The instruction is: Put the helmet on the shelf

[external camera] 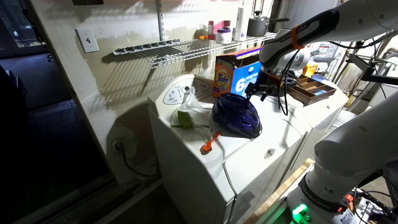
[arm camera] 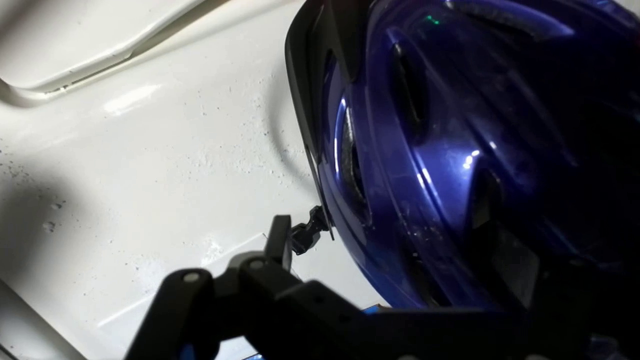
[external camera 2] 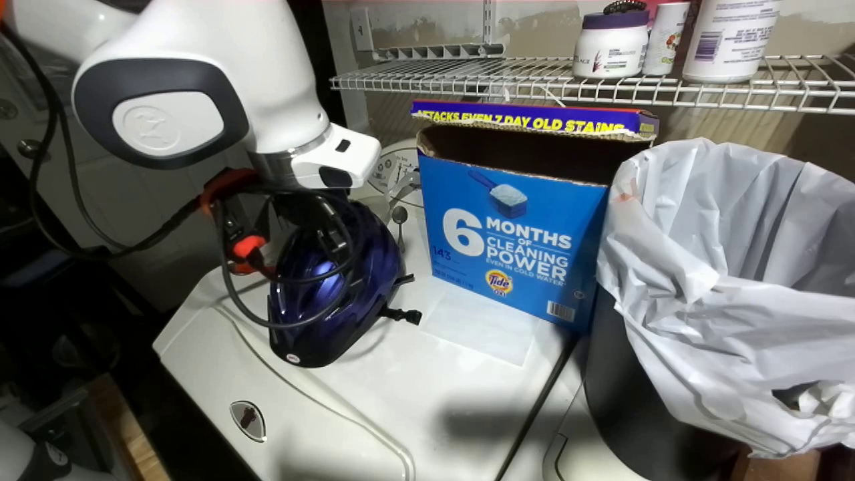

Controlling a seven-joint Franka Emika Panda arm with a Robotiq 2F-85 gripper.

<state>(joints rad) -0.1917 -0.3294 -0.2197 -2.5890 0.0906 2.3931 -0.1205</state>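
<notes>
Just below the hand [external camera: 255, 97], its fingers [arm camera: 278, 241] parted, a blue helmet [external camera: 237, 115] rests on the worktop [external camera 2: 401, 397]; near the hand stands a Tide box [external camera 2: 528, 217] reading "6 Months of Cleaning Power."

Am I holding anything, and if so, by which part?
Nothing is held: the jaws stand open at the helmet, which rests on the appliance. Whether the jaws touch the helmet, I cannot tell.

The white arm [external camera: 357, 149] rises from its base [external camera: 314, 202]; the forearm [external camera: 354, 25] slopes down to the wrist [external camera 2: 334, 157], and the tool [external camera: 255, 95] points downward, its fingers [arm camera: 278, 240] spread apart.
</notes>
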